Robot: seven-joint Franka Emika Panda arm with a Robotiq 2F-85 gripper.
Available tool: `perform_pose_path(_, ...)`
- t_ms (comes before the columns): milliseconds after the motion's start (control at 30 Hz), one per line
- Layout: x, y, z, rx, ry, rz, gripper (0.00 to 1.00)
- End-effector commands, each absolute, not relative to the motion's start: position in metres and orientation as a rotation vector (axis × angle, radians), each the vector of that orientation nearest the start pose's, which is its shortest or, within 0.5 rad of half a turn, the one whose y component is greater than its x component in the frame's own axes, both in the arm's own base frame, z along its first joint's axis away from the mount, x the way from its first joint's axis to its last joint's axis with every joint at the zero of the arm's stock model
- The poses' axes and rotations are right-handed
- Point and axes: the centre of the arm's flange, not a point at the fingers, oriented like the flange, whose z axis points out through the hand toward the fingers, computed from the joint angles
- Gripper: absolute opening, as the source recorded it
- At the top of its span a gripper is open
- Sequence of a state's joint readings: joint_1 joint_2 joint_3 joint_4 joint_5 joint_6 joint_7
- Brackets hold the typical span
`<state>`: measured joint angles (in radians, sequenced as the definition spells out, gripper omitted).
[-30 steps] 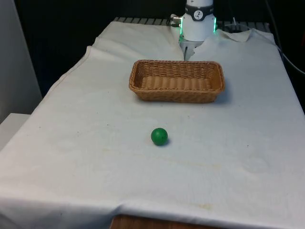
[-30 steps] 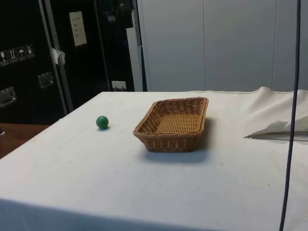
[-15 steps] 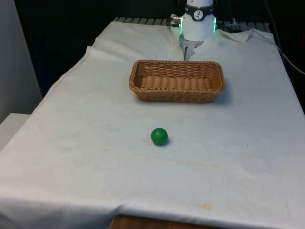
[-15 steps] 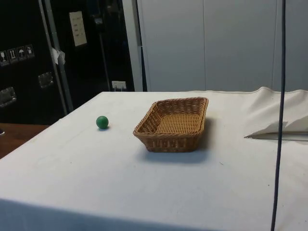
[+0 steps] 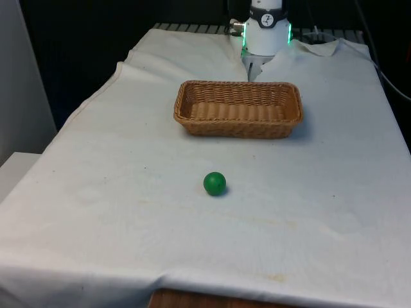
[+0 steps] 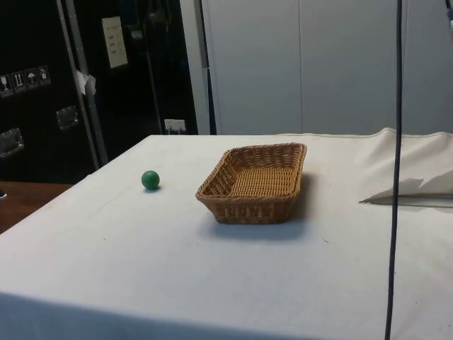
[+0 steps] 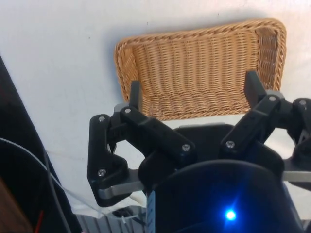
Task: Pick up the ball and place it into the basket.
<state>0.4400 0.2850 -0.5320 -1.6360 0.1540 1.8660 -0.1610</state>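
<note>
From my seat the jaws [image 7: 193, 92] stand spread wide with nothing between them, hanging high above the wicker basket [image 7: 201, 68], whose woven floor I see bare between the two fingers [image 7: 134, 95]. So as I judge it, no part of the job is done yet: the grasp has not begun. The green ball [image 5: 214, 183] sits alone on the white cloth of the counter [image 5: 96, 192], well apart from the basket [image 5: 238, 108] on the side away from the robot, and in the side view the ball [image 6: 149, 179] rests clear of the basket's [image 6: 255, 181] short end. All of it is left, I'd say: travel over to the ball, descend, close on it, lift, carry back, release into the basket.
</note>
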Motion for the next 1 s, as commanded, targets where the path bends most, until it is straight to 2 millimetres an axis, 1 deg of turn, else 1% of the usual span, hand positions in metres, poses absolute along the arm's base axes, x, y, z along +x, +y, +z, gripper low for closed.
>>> perform_pose_path(0,0.638,-0.02,0.468,-3.125,-0.069,0.017,1.0)
perform_pose_path(67,0.64,-0.025,0.467,-3.122,-0.072,0.01,1.0)
perform_pose_path(100,0.639,-0.022,0.467,-3.13,-0.069,0.014,1.0)
perform_pose_path(167,0.643,-0.032,0.465,-3.12,-0.079,-0.004,1.0)
perform_pose_path(300,0.646,-0.041,0.46,-3.121,-0.088,-0.025,1.0)
perform_pose_path(467,0.649,-0.047,0.455,-3.124,-0.098,-0.048,1.0)
perform_pose_path(500,0.65,-0.051,0.451,-3.13,-0.098,-0.06,1.0)
perform_pose_path(667,0.654,-0.057,0.44,-3.145,-0.098,-0.091,1.0)
perform_pose_path(700,0.656,-0.059,0.435,-3.151,-0.099,-0.102,1.0)
perform_pose_path(733,0.655,-0.058,0.436,-3.156,-0.096,-0.088,1.0)
perform_pose_path(967,0.659,-0.067,0.412,-3.161,-0.086,-0.126,1.0)
